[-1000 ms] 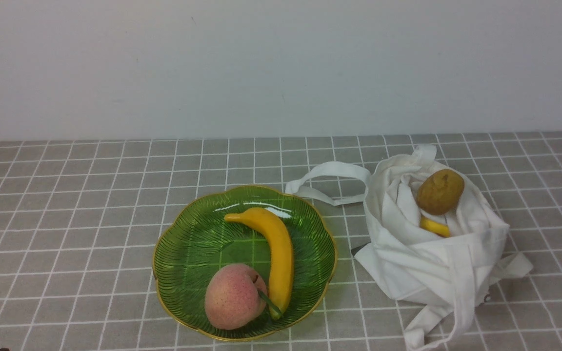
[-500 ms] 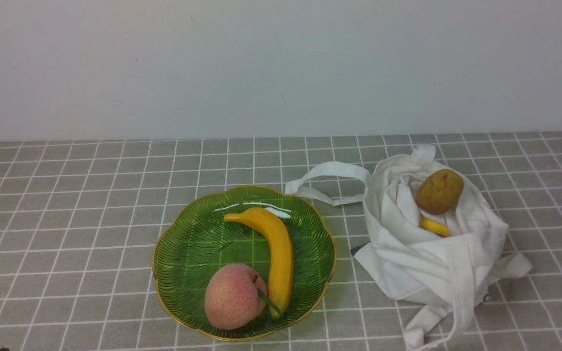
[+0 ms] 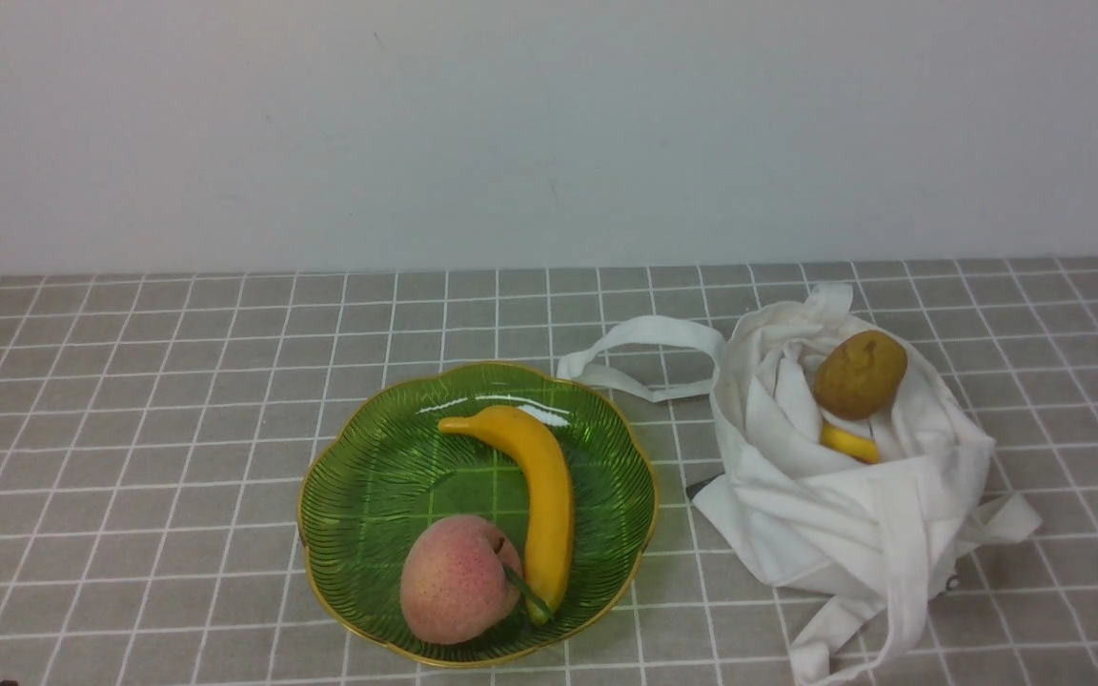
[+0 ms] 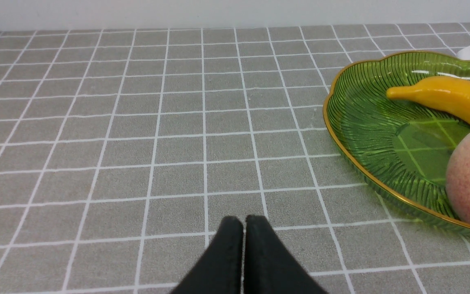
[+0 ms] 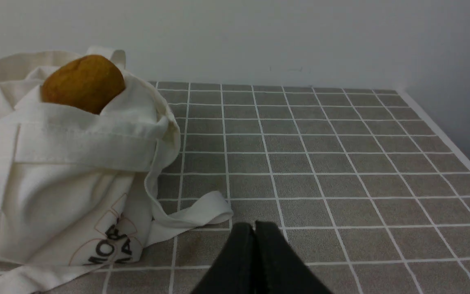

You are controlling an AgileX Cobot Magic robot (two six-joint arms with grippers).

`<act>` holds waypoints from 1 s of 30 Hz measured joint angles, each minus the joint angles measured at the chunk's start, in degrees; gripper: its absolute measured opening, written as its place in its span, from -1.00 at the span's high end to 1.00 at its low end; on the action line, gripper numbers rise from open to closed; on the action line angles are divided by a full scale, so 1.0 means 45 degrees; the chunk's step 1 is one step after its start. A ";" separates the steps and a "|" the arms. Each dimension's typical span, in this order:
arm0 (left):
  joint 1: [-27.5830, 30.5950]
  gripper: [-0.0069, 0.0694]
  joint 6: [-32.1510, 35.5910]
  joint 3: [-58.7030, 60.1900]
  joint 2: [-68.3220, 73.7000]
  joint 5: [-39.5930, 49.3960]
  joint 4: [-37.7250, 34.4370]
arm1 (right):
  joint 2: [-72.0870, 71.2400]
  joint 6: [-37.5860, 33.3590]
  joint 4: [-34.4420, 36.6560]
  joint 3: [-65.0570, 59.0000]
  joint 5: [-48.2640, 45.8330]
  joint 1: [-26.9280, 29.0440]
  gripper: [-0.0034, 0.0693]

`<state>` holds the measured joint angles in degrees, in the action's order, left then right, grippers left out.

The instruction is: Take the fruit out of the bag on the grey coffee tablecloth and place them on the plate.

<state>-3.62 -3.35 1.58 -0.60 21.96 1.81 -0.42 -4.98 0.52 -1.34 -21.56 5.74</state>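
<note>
On the plate [image 3: 339,534] lie two fruits already — a pink speckled peach [image 3: 458,579] at the near side and a yellow banana [image 3: 535,495] curving beside it, the two touching. Over to the right, well apart from the plate's rim, the white bag [image 3: 844,514] slumps on the grey checked cloth [image 3: 130,429] that covers the bench, its straps trailing loose, one of them looping toward the plate. A brownish lumpy fruit [image 3: 860,374] sits at the bag's mouth, and a small yellow one [image 3: 849,443] peeks out just beneath it, half buried in the folds.

So I'd judge the job about half done: two out, two left, unless more hides deeper in the bag, which can't be told.

Neither arm shows in the front view. The left tool [image 4: 243,222] hangs over bare cloth beside the plate, tips pressed together and holding nothing; the right tool [image 5: 254,228] — likewise closed and empty — sits just off the bag's near corner, by a strap end.
</note>
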 joint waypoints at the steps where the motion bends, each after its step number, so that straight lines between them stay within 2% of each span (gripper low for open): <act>1: 0.0000 0.84 0.0000 0.0000 0.0000 0.0000 0.0000 | 0.0000 0.0000 0.0037 0.0000 -0.0028 -0.0002 0.94; 4: 0.0000 0.84 0.0000 0.0000 0.0000 0.0000 0.0000 | 0.0000 0.0014 0.0177 0.0014 -0.0080 -0.0019 0.94; 14: 0.0000 0.84 0.0000 0.0000 0.0000 0.0000 0.0000 | 0.0000 0.0054 0.0512 0.0024 -0.0134 -0.1334 0.94; 30: 0.0000 0.84 0.0000 0.0000 0.0000 0.0000 0.0000 | 0.0000 0.0054 0.0541 0.0024 -0.0134 -0.1391 0.94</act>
<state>-3.62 -3.35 1.58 -0.60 21.96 1.81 -0.42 -4.73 2.95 -1.23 -22.16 -0.52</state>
